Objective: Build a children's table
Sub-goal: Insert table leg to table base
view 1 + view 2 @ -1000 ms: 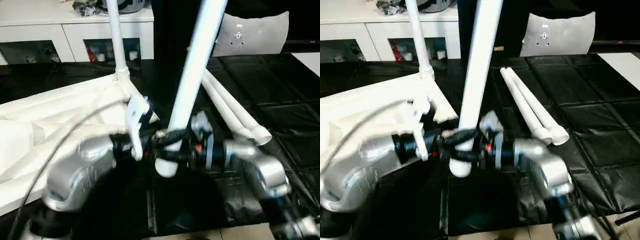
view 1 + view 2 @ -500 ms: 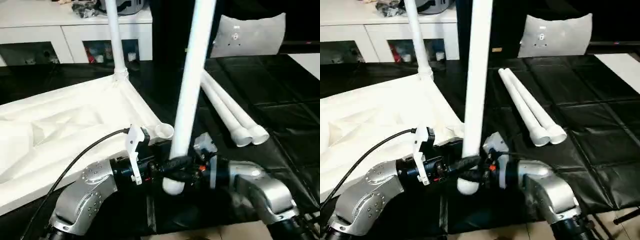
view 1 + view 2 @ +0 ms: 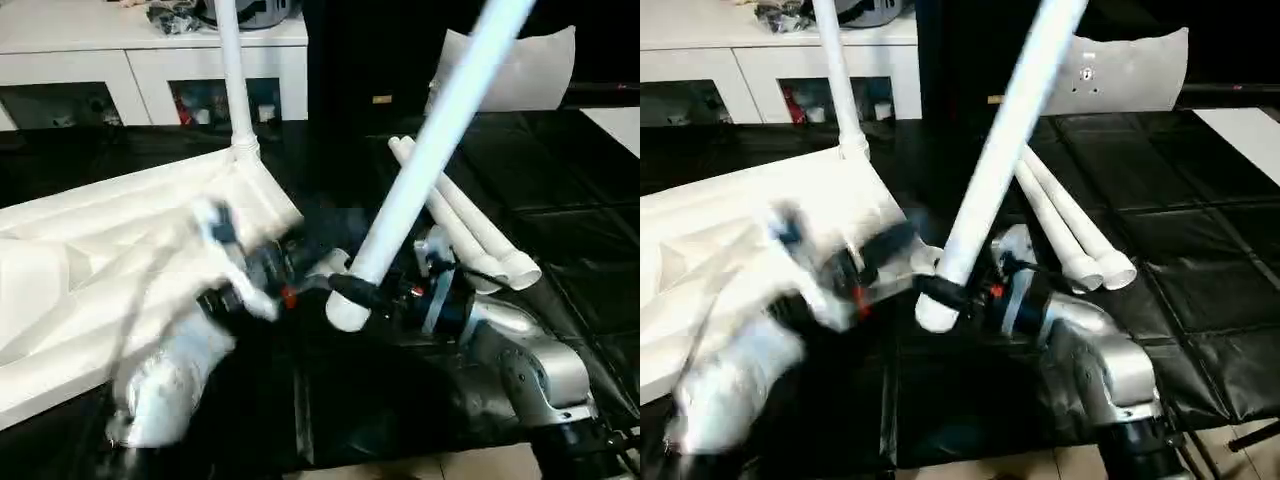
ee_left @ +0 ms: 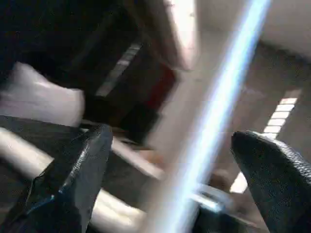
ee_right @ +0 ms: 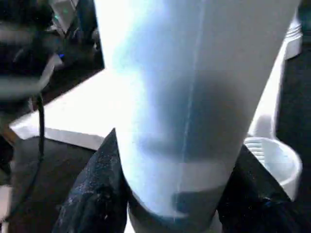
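**Left end effector lets go; leg tips right**

The left end effector (image 3: 262,272) has pulled away from the long white plastic tube leg (image 3: 420,175), fingers (image 4: 73,179) spread wide. The right end effector (image 3: 352,292) clamps the now-tilted leg's lower end, just beside the upturned white square tabletop (image 3: 110,250) on the black worktop (image 3: 560,190).

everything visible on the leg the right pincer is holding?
The held leg is a long, smooth white tube, plastic by its look, with a rounded lower end. It leans steeply, its top tilted to the robot's right and running out of the picture's top. The right pincer clamps it just above the lower end, black fingers on either side. That end hangs beside the tabletop's empty corner socket, not in it. Nothing else touches it.
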Robot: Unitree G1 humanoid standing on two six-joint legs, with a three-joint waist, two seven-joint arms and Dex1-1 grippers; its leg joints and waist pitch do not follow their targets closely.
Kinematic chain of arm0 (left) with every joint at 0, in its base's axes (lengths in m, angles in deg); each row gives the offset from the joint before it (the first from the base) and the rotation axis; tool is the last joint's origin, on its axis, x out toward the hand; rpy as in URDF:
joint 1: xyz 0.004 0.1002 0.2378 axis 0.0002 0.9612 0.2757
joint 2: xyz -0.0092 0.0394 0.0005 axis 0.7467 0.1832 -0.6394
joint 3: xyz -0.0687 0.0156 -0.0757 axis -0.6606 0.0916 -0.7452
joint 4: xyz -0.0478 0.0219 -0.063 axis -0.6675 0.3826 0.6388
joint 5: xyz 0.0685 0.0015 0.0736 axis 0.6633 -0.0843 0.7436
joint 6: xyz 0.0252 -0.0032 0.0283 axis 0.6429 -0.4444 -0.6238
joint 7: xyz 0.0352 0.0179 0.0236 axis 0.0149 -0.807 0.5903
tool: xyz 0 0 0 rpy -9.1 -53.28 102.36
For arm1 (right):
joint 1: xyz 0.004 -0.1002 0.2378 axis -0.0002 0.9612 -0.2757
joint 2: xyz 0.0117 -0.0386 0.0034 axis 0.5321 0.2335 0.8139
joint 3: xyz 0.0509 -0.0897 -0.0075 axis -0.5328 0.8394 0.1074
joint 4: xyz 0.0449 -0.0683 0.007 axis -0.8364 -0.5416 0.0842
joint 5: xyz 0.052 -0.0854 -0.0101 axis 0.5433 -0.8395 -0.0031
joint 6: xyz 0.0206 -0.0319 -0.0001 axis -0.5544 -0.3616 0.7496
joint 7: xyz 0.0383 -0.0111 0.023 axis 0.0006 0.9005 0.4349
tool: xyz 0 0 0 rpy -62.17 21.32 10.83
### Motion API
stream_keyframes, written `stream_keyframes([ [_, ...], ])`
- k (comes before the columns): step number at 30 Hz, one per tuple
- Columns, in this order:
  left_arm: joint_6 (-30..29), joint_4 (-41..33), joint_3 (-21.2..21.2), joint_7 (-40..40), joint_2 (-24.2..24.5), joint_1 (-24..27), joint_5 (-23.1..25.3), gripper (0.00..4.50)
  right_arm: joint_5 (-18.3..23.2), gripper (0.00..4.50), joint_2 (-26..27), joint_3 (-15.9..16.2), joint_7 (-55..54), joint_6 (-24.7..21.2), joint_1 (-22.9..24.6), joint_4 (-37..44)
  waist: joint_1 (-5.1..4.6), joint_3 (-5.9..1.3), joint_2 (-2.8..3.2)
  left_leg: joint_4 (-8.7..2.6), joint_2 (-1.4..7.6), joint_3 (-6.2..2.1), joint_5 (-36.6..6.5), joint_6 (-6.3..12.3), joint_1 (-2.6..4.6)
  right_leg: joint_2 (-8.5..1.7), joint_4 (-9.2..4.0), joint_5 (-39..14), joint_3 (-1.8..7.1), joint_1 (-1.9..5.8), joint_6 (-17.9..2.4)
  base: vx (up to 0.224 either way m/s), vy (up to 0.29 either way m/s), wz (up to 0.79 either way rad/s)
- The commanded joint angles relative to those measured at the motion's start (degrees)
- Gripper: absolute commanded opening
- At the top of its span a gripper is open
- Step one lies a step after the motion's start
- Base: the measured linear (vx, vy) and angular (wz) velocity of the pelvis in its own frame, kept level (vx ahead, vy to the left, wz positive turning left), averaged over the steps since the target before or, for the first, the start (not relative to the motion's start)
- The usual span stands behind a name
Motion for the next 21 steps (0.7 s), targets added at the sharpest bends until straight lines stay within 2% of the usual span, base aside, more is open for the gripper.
stream_keyframes([
  [1, -0.26, 2.73, 2.05, 4.07, 2.12, -1.13, 9.61, 4.42, -1.98, 1.91, -0.06, 1.3, -1.08, 2.04, -1.05, 0.53, -0.14, -3.84, -0.47, -4.25, 3.08, -1.76, -14.89, -1.75, 1.66, -4.98, -5.27, -16.46, 2.42, 1.29, -7.08, 0.0, 0.0, 0.0],
  [2, -1.35, 3.94, 3.83, 6.16, 3.73, -2.27, 14.46, 4.42, -3.26, 1.91, -0.11, 2.3, -1.47, 2.83, -1.03, 0.63, -0.22, -3.9, -0.47, -4.32, 3.06, -1.81, -14.7, -1.8, 1.7, -5.04, -5.32, -16.91, 2.41, 1.3, -6.25, 0.0, 0.0, 0.0],
  [3, -2.16, 4.59, 5.73, 7.6, 5.27, -3.19, 18.1, 4.42, -4.75, 1.91, -0.23, 3.33, -1.99, 3.79, -1.06, 0.56, -0.16, -3.95, -0.27, -4.34, 3.12, -1.94, -15.03, -2.16, 1.92, -4.97, -5.26, -17.34, 2.44, 0.99, -5.43, 0.0, 0.0, 0.0],
  [4, -2.79, 4.29, 7.05, 7.68, 6.0, -3.55, 19.17, 4.42, -5.58, 1.91, -0.14, 3.92, -2.46, 4.34, -1.05, 0.33, -0.22, -3.93, -0.31, -4.33, 3.03, -1.94, -15.0, -2.24, 1.88, -5.07, -5.22, -17.56, 2.42, 1.08, -5.48, 0.0, 0.0, 0.0],
  [5, -4.11, 1.94, 9.88, 7.31, 6.86, -4.13, 19.33, 4.42, -6.35, 1.91, 0.73, 3.93, -3.99, 5.14, -1.18, -0.57, -0.2, -3.99, -0.19, -4.39, 3.15, -1.96, -14.65, -2.45, 1.79, -5.26, -5.23, -17.1, 2.43, 1.12, -6.08, 0.0, 0.0, 0.0],
  [8, -5.12, -0.61, 11.74, 6.68, 7.07, -4.37, 17.56, 4.42, -7.33, 1.91, 1.34, 3.66, -5.36, 6.17, -1.46, -1.59, 0.05, -4.15, -0.06, -4.17, 3.19, -1.67, -13.86, -2.36, 1.89, -5.18, -4.9, -12.63, 2.36, 0.99, -9.22, 0.0, 0.0, 0.0],
  [9, -5.62, -3.03, 13.75, 5.74, 7.42, -4.58, 17.44, 4.42, -8.4, 1.91, 1.66, 3.46, -6.24, 7.34, -1.8, -2.58, 0.03, -4.11, -0.01, -4.18, 3.1, -1.69, -13.83, -2.16, 1.67, -5.18, -4.78, -11.71, 2.34, 1.19, -9.83, 0.0, 0.0, 0.0],
  [11, -5.91, -4.6, 15.07, 4.77, 7.55, -4.72, 17.89, 4.42, -8.99, 1.91, 1.86, 3.28, -7.02, 8.05, -2.15, -3.29, 0.05, -4.03, -0.09, -4.2, 3.06, -1.64, -13.81, -1.89, 1.65, -5.13, -4.76, -11.44, 2.31, 1.23, -9.92, 0.0, 0.0, 0.0],
  [12, -5.93, -5.15, 15.62, 4.39, 7.61, -4.81, 18.39, 4.42, -9.23, 1.91, 1.96, 3.2, -7.4, 8.37, -2.31, -3.56, 0.05, -3.96, 0.06, -4.23, 3.06, -1.67, -14.09, -1.81, 1.64, -5.16, -4.81, -11.78, 2.3, 1.19, -9.88, 0.0, 0.0, 0.0],
  [13, -5.49, -5.57, 16.55, 4.01, 7.82, -4.97, 20.37, 4.42, -9.85, 1.91, 2.38, 2.82, -8.84, 9.16, -2.66, -4.12, -0.08, -3.91, 0.06, -4.27, 3.04, -1.72, -14.45, -1.84, 1.62, -5.19, -4.86, -12.5, 2.28, 1.3, -9.78, 0.0, 0.0, 0.0],
  [17, -3.92, -2.23, 15.47, 7.44, 8.32, -5.18, 24.78, 4.42, -10.42, 1.91, 3.64, 0.81, -13.03, 9.78, -2.93, -4.56, -0.24, -3.59, -0.01, -4.41, 2.98, -1.75, -16.29, -2.34, 1.81, -5.17, -5.33, -16.2, 2.4, 0.91, -8.86, 0.0, 0.0, 0.0],
  [20, -1.81, 1.72, 13.64, 11.4, 9.37, -5.08, 28.52, 4.42, -10.37, 1.91, 4.26, -1.41, -15.58, 10.36, -2.57, -4.01, -0.44, -3.68, 0.0, -4.49, 2.86, -1.84, -16.81, -2.81, 1.78, -5.06, -5.27, -16.31, 2.36, 0.99, -7.81, 0.0, 0.0, 0.0],
  [21, -0.56, 3.09, 14.11, 11.13, 11.11, -4.67, 30.43, 4.42, -9.88, 1.91, 4.17, -2.53, -16.7, 8.95, -2.19, -3.14, -0.51, -3.69, 0.06, -4.55, 2.81, -1.87, -16.47, -2.8, 1.75, -4.92, -5.36, -15.76, 2.36, 1.01, -7.34, 0.0, 0.0, 0.0],
])
